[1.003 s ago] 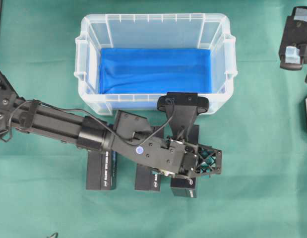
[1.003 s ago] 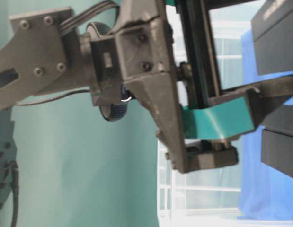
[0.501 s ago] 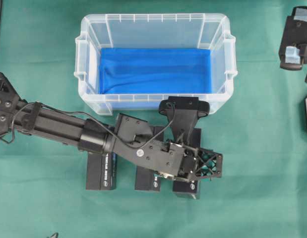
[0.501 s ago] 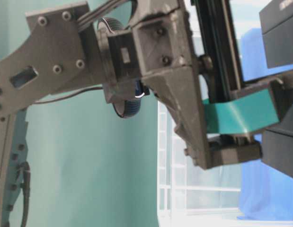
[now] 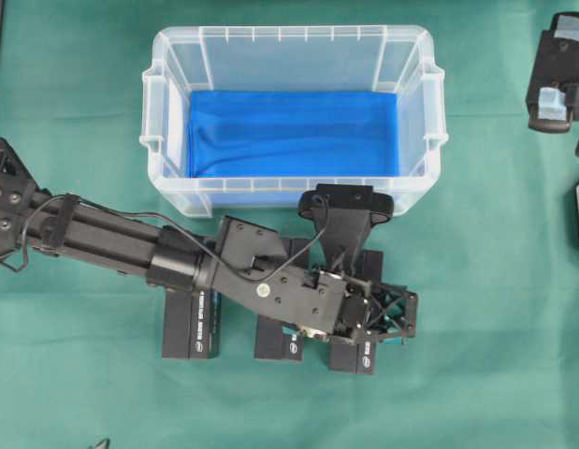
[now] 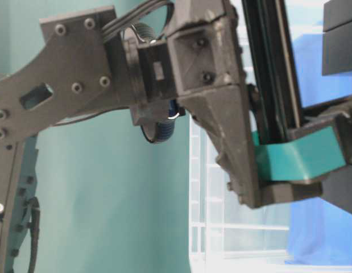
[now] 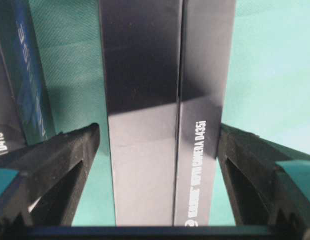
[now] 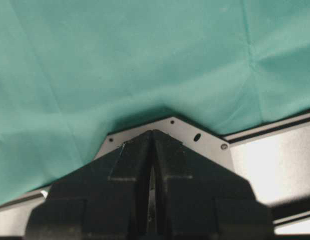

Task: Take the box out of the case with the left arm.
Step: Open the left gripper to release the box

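Green cloth covers the table (image 5: 513,374). 3 black rectangular boxes lie before the clear plastic case (image 5: 294,196), whose blue lining is bare. Left pincer (image 7: 157,165) stands released astride the rightmost black box (image 7: 160,125), printed "DEPTH CAMERA D435i", readable only in the wrist view. Right pincer (image 8: 152,185) is clenched.

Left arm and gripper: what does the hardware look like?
The left arm is matte black with a tubular forearm, bolted plates and a thin black cable looping along it. A small pale dot marks the wrist. The left gripper has lattice-frame fingers with teal pads.
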You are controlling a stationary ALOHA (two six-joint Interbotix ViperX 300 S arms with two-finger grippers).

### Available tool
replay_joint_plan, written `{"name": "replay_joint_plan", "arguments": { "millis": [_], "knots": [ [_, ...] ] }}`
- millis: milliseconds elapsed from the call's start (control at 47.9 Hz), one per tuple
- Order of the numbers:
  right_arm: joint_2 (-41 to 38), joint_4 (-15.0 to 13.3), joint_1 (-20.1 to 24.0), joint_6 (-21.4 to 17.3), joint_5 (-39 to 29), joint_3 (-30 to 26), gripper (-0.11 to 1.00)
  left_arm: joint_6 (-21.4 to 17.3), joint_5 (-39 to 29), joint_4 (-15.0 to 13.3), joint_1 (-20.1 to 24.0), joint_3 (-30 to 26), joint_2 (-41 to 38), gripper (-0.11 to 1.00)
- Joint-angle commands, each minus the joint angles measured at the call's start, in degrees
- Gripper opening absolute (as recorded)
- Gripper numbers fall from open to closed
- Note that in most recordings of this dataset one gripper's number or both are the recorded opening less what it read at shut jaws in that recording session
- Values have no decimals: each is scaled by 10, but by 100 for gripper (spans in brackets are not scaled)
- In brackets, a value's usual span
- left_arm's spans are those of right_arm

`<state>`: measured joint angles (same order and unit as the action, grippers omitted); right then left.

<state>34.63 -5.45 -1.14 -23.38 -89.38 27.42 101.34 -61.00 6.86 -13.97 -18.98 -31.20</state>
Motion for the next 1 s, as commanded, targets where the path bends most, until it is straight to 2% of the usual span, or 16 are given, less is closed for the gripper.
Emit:
{"name": "replay_joint_plan", "arguments": {
  "millis": [0, 125, 376, 522, 794, 982],
  "knots": [
    [3, 1, 0, 1, 3, -5, 1, -2, 2, -1, 0, -11, 23, 91],
    [3, 1, 0, 2, 3, -5, 1, -4, -1, -11, 3, -12, 33, 90],
    [3, 1, 0, 4, 3, -5, 1, -6, -25, -11, 7, -29, 76, 86],
    [3, 0, 0, 4, 3, -5, 1, -21, -56, -11, 8, -61, 86, 85],
    [3, 0, 0, 4, 2, -5, 1, -51, -121, -11, 10, -157, 63, 84],
    [3, 0, 0, 3, 3, -5, 1, -63, -153, -11, 11, -185, 54, 84]
  ]
}}
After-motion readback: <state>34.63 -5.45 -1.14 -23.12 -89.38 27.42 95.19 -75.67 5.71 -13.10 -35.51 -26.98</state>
